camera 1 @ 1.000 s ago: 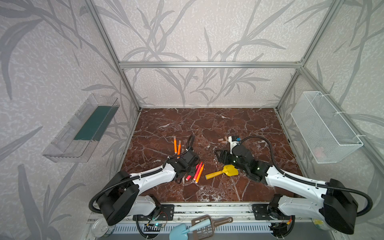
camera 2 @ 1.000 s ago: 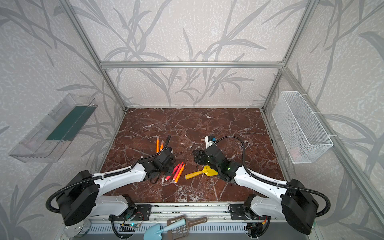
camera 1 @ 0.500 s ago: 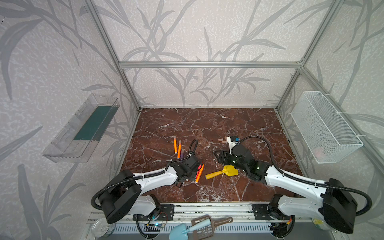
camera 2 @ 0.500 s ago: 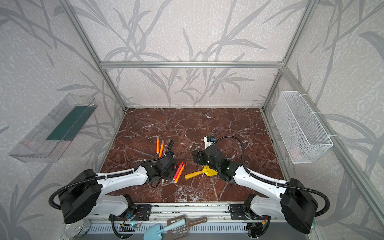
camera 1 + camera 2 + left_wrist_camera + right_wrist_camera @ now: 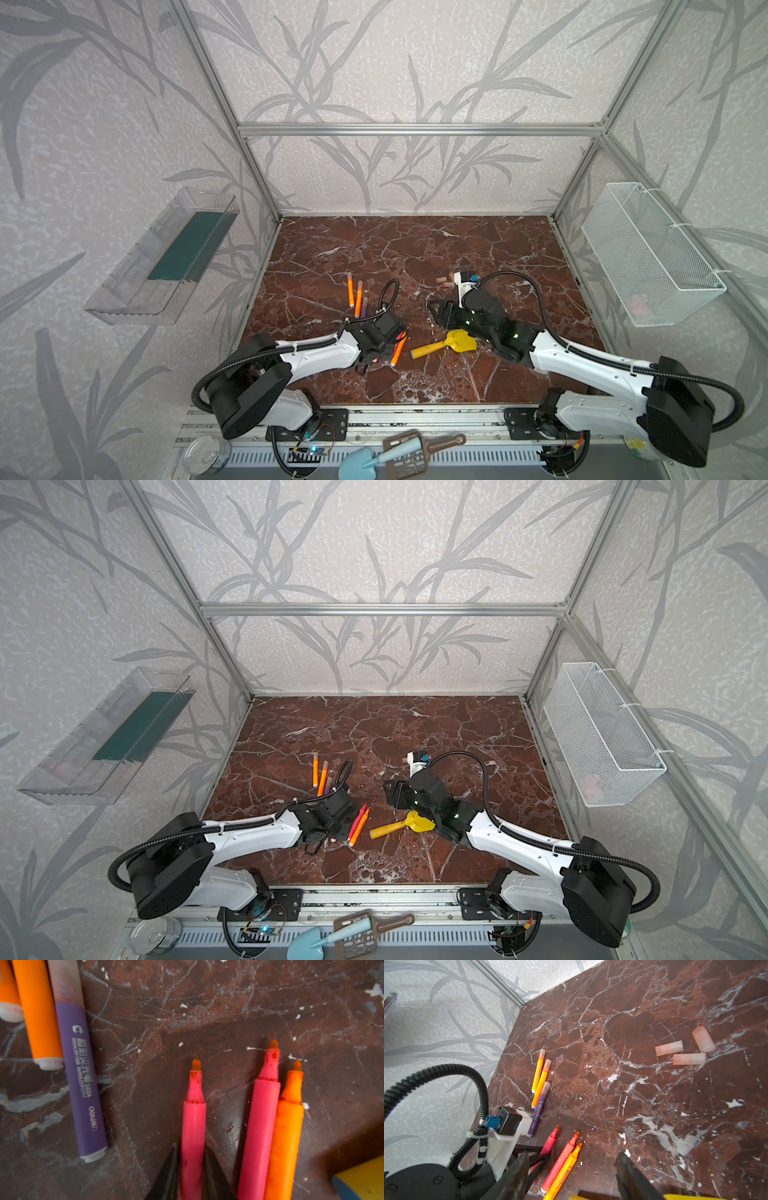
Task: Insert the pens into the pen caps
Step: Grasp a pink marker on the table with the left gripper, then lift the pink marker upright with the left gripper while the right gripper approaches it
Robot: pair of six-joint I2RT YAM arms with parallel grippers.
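capped pens (image 5: 540, 1084): three, left of centre, done | uncapped pens (image 5: 561, 1159): three, nearer, pending | loose pen caps (image 5: 668, 1048): three, farther right | left hand (image 5: 192, 1167) clamps one pinkish-red pen (image 5: 193, 1122) | right hand (image 5: 572, 1167) open, empty

Both top views: bright, even, diffuse light; soft shadows on marble floor (image 5: 415, 249); wide-angle stretch at edges. Left wrist view: dimmer, broad shadow, foreground blurred. Right wrist view: bright, sharp mid-field, foreground defocused.
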